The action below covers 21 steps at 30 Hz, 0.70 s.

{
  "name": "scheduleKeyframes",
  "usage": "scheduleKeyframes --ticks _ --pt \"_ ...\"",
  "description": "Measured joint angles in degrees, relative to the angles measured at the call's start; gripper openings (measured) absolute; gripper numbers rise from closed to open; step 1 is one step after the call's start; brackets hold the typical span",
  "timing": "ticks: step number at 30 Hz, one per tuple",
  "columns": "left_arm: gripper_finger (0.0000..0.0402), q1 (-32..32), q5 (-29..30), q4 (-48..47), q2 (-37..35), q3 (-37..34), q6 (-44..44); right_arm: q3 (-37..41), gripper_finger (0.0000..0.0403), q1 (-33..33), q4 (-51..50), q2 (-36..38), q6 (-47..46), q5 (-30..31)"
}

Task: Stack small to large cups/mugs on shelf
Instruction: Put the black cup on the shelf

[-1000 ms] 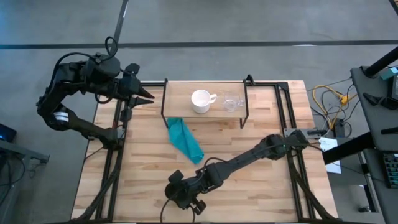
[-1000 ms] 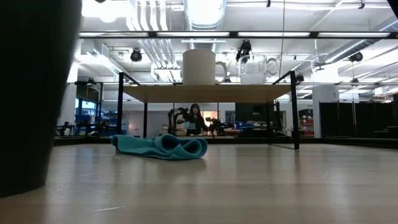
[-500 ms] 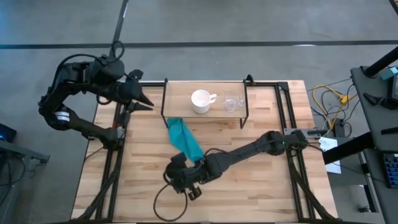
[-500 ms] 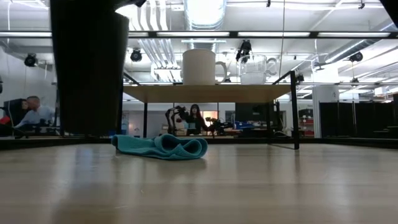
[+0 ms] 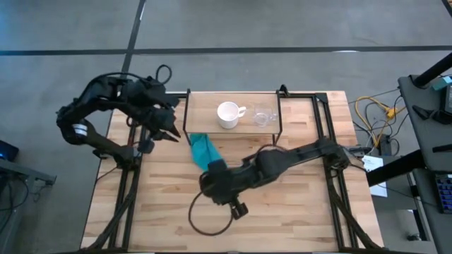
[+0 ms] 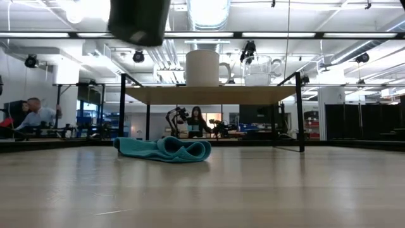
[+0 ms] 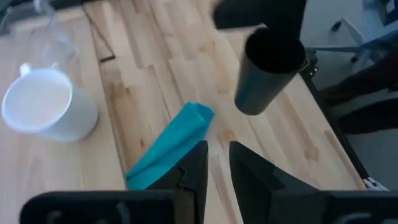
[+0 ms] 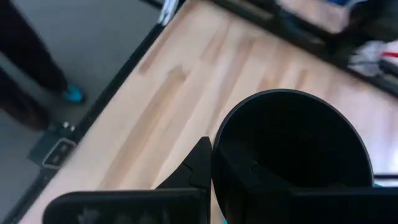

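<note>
The black cup (image 7: 267, 74) hangs high over the table's middle, just nearer than the teal cloth (image 5: 205, 152); in the low view only its lower part (image 6: 139, 22) shows. My right gripper (image 5: 215, 180) is above it and shut on it. The white mug (image 5: 228, 114) and the clear glass cup (image 5: 263, 116) stand side by side on their bases on the shelf (image 5: 205, 106), mug to the left. My left gripper (image 5: 169, 132) hovers off the shelf's left end, its fingers (image 7: 199, 168) almost together, touching nothing. My right gripper (image 8: 214, 155) holds the black cup by its rim (image 8: 227, 134), coming from above and pointing down. One finger (image 8: 199, 165) lies on the outside of the wall; the other is lost against the dark inside. The cup hangs below the fingers, lifted clear of the table.
The teal cloth (image 6: 163, 149) lies crumpled on the tabletop in front of the shelf's left legs. A black cable loop (image 5: 212, 219) trails under the right arm near the table's near edge. Black frame rails run along both table sides. People sit in the room behind (image 6: 35, 113).
My right gripper has carried the black cup from the table's near edge toward the teal cloth and the shelf, raising it from table level to well above shelf height. My left arm has shifted a little nearer and lower beside the shelf's left end.
</note>
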<state>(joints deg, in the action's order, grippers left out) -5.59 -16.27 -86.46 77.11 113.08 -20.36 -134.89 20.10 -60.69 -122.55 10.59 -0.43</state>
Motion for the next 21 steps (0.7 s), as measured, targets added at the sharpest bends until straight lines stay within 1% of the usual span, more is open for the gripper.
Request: scheduleKeyframes --ticks 3,6,8,15,17,21 --pt "0.0052 1.2 0.0 3.3 1.1 0.0 -0.2 0.0 0.0009 0.0 -1.4 2.5 -1.0 5.6" --pt "0.0052 2.1 0.0 5.9 1.9 0.0 -1.9 0.0 0.0009 -0.2 -5.9 4.5 -2.1 10.9" --pt "0.0052 2.6 0.0 6.8 2.4 0.0 -3.0 0.0 0.0009 -0.5 -7.6 5.7 -3.8 12.1" --pt "0.0052 5.2 0.0 8.7 4.6 0.0 -8.4 0.0 0.0009 -2.4 -7.9 8.5 -5.7 11.9" --pt "0.0052 6.3 0.0 9.6 5.4 0.0 -10.4 0.0 0.0009 -3.2 -7.8 9.1 -5.7 9.6" --pt "0.0052 7.7 0.1 12.0 6.8 0.2 -13.5 0.0 0.0009 -4.5 -7.7 9.8 -5.3 2.9"
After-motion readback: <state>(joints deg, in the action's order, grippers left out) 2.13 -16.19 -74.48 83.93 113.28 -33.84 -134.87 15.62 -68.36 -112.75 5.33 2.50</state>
